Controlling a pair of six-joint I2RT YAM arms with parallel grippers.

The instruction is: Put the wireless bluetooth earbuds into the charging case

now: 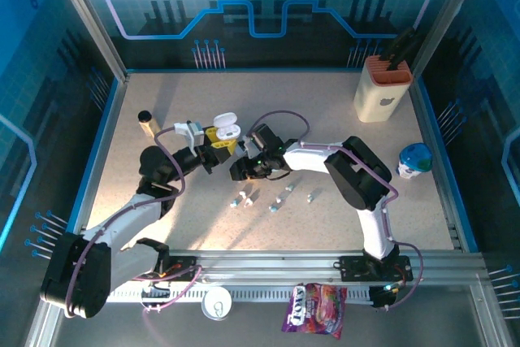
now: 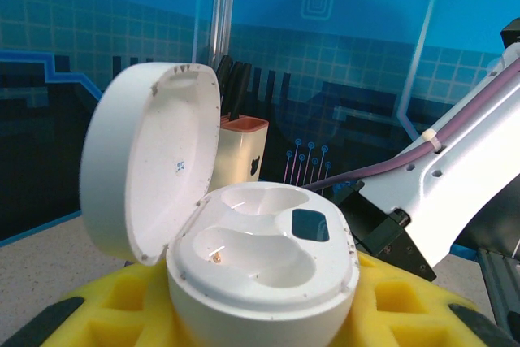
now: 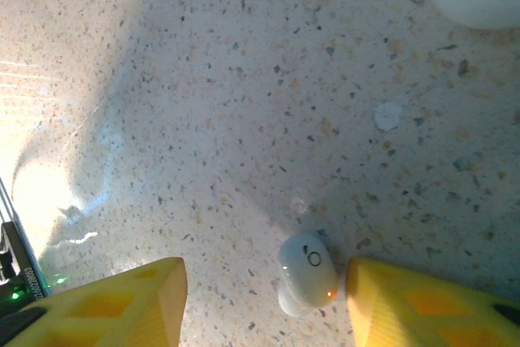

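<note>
Dark apple-shaped logo (image 1: 385, 104) on beige knife block (image 1: 382, 87), lettering on purple snack bag (image 1: 315, 310) too blurred to read

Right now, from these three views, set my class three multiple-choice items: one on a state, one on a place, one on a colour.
1. What state is the charging case in?
A. Lid open, wells empty
B. Lid shut
C. Lid open, both wells filled

2. Where is the earbud by the right gripper?
A. Inside the charging case
B. On the table, between the fingers
C. Lifted clear of the table

3. What colour are those fingers?
A. Black
B. Red
C. Yellow

Key: 1 A, the left wrist view shows the lid standing up and bare wells. 2 B, the right wrist view shows it on the speckled table between open jaws. 3 C, both fingers are yellow.
</note>
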